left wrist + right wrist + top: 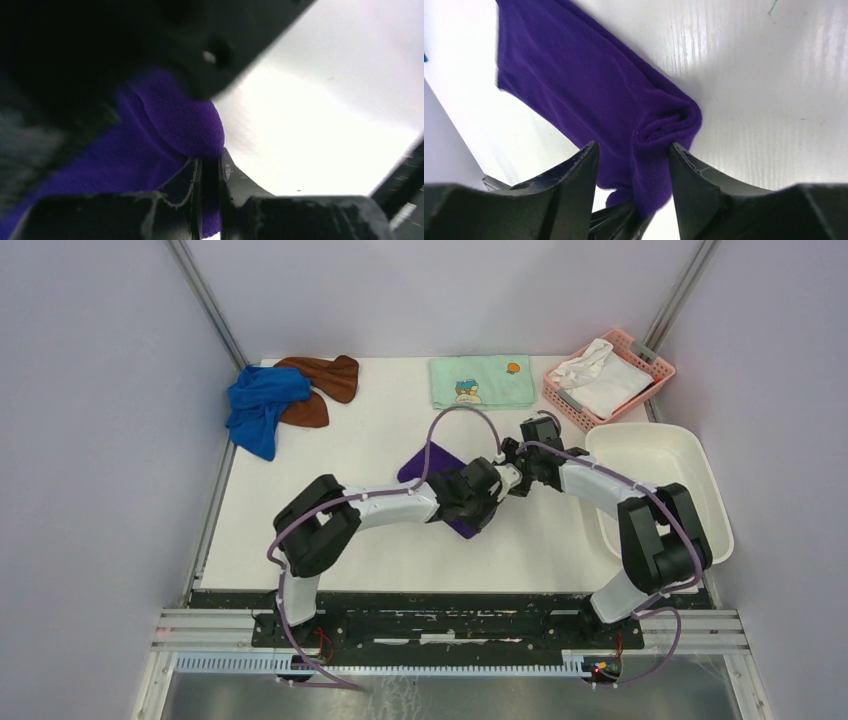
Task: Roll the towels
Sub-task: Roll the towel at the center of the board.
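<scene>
The dark purple towel was seen lying mid-table, one end rolled up. A fold of it was pinched between the nearly closed fingers of the left gripper. The right gripper was held open, its fingers set to either side of the rolled end. The royal blue towel and rust-brown towel were heaped together at the far left corner. A white cloth was held in the pink basket at the far right, with a white tub placed beside it.
</scene>
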